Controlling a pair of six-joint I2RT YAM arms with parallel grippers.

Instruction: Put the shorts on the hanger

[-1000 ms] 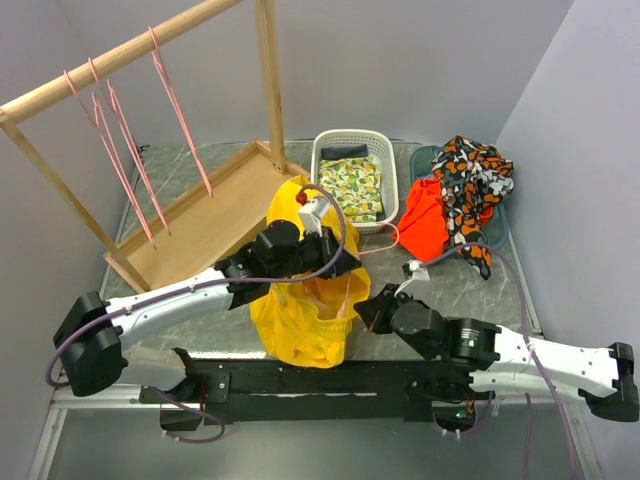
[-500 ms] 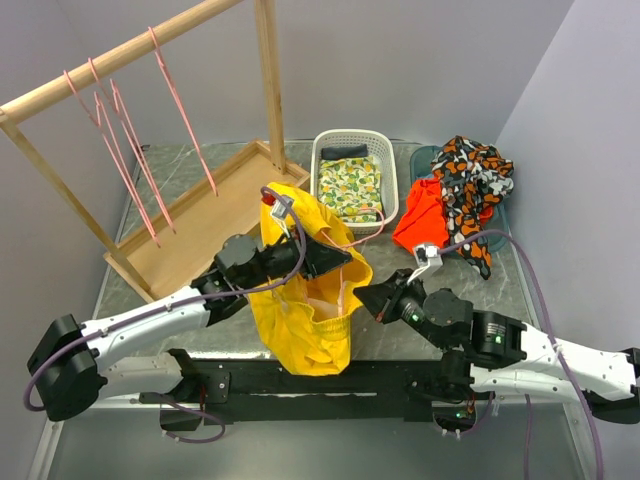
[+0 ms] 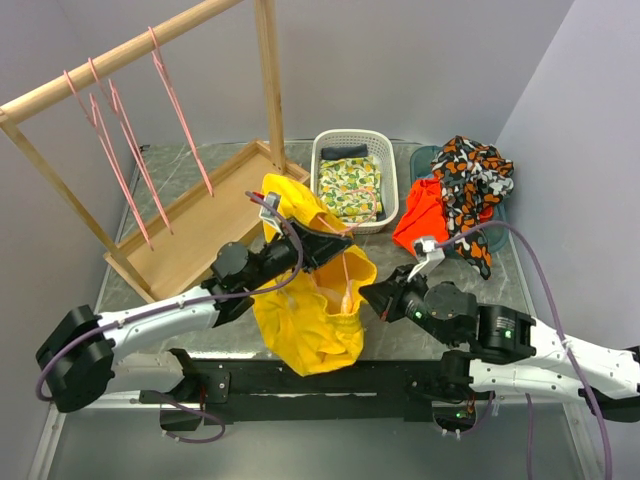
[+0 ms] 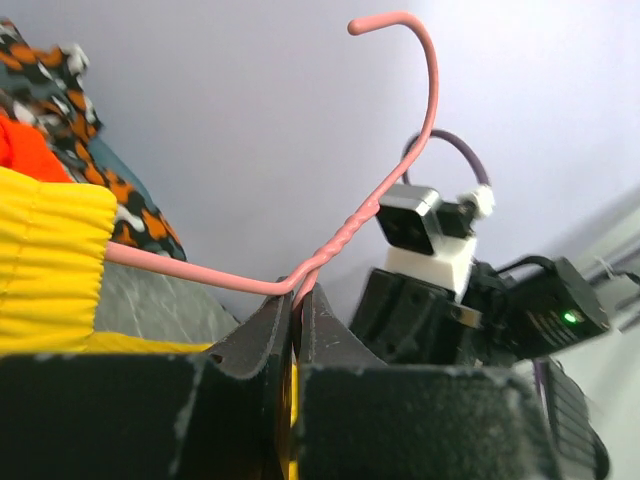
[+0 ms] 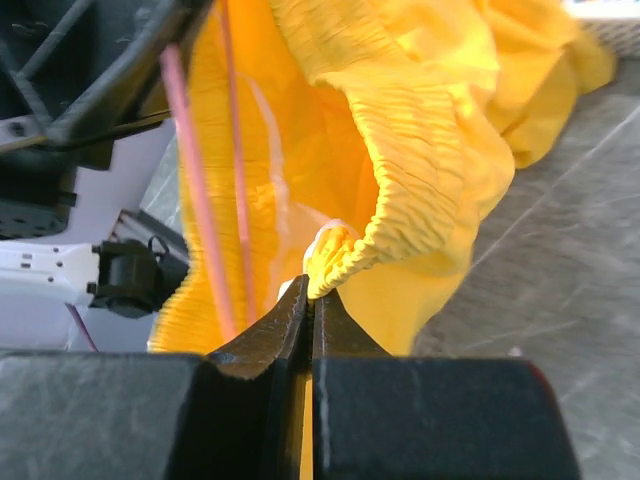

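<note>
The yellow shorts hang bunched over the table's near middle, their waistband stretched open. My left gripper is shut on the twisted neck of a pink hanger; the hook points up and one arm runs under the yellow waistband. The hanger's wires run down inside the shorts. My right gripper is shut on a pinch of the gathered waistband, holding the shorts' right edge. Both grippers are close together.
A wooden rack at the back left carries several pink hangers over a wooden tray. A white basket with folded cloth stands behind. An orange-red cloth and a patterned cloth lie at the right.
The left gripper with the hanger has risen. The right gripper has lifted the waistband. The shorts have opened wider around the hanger.
</note>
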